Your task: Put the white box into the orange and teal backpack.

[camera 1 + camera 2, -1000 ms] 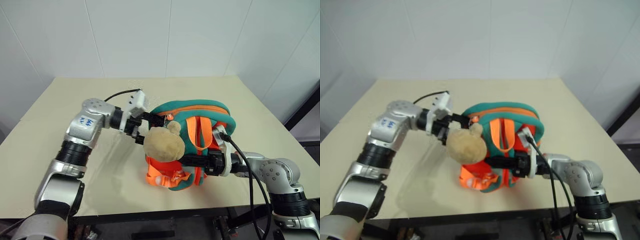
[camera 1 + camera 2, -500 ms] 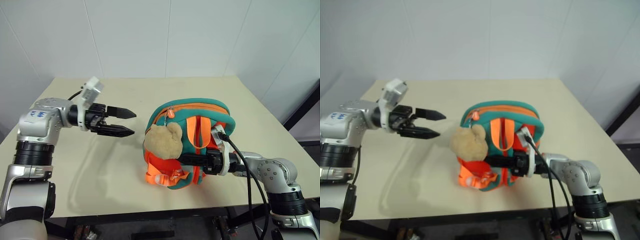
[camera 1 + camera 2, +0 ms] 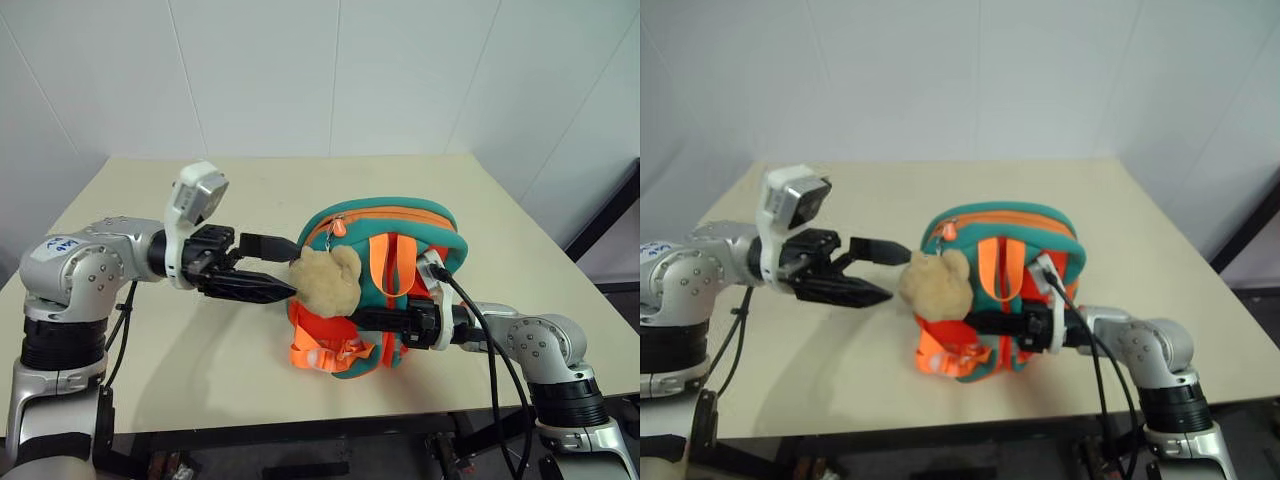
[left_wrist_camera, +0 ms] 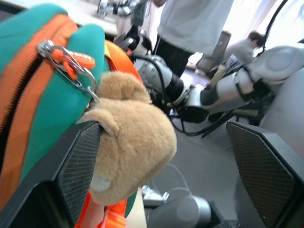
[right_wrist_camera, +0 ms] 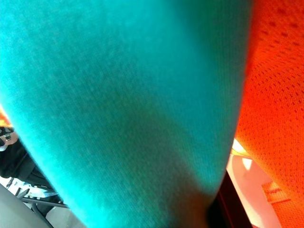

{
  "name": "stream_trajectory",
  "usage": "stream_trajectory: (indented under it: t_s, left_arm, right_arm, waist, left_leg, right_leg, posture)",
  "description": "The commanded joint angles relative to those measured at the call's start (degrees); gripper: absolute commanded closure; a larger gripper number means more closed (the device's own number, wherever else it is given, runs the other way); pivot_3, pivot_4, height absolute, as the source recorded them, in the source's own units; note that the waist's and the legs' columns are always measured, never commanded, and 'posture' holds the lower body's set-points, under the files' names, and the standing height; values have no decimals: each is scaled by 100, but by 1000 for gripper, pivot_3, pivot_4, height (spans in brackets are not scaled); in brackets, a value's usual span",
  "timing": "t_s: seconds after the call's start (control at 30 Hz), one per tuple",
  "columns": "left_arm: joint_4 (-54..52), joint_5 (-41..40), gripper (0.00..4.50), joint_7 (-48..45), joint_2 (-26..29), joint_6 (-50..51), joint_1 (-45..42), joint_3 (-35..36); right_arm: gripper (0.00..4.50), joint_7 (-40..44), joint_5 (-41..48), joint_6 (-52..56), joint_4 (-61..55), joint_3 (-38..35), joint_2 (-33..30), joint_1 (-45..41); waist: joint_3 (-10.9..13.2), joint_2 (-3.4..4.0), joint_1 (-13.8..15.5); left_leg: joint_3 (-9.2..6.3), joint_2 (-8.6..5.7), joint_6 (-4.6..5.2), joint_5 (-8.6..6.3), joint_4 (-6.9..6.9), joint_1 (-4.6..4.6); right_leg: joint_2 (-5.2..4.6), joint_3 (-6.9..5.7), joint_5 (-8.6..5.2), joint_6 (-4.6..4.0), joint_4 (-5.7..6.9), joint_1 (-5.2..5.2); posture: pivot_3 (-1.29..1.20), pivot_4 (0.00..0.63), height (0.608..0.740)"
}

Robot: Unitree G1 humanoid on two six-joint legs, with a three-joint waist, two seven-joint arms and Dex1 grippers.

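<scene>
Your left gripper (image 3: pixel 278 268) hovered level above the table (image 3: pixel 480 200), its two black fingers spread wide with nothing between them, tips just beside the tan plush bear (image 3: pixel 325 280). The bear hung against the front of the orange and teal backpack (image 3: pixel 400 225), which stood upright near the table's front edge with its zipper line running along the top. On the right, your right gripper (image 3: pixel 372 319) was clenched on the backpack's teal fabric, about halfway up. You could not see the white box.
</scene>
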Motion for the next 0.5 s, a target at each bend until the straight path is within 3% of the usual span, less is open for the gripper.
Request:
stream_trajectory:
  t_s: [0.03, 0.33, 0.5]
  left_arm:
    - [-302, 113, 38, 176, -91, -361, 48, -200]
    - [-175, 625, 38, 221, 105, -970, -2, -621]
    - [-237, 682, 38, 468, -243, -1036, -27, -804]
  right_arm:
    - [4437, 11, 69, -43, -89, -21, 68, -71]
    - [4437, -32, 120, -12, -160, -90, 82, -17]
    - [4437, -83, 154, -1, -202, -101, 121, 14]
  waist:
    - [0, 0, 1]
    - [0, 0, 3]
    - [0, 0, 7]
  left_leg:
    - [0, 0, 0, 0, 2, -2]
    - [3, 0, 0, 0, 1, -3]
    - [2, 0, 0, 0, 1, -3]
  right_leg:
    - [0, 0, 0, 0, 0, 0]
    - [0, 4, 2, 2, -9, 0]
    - [0, 4, 2, 2, -9, 2]
  posture:
    - [0, 150, 740]
    - [0, 150, 740]
    - [0, 150, 740]
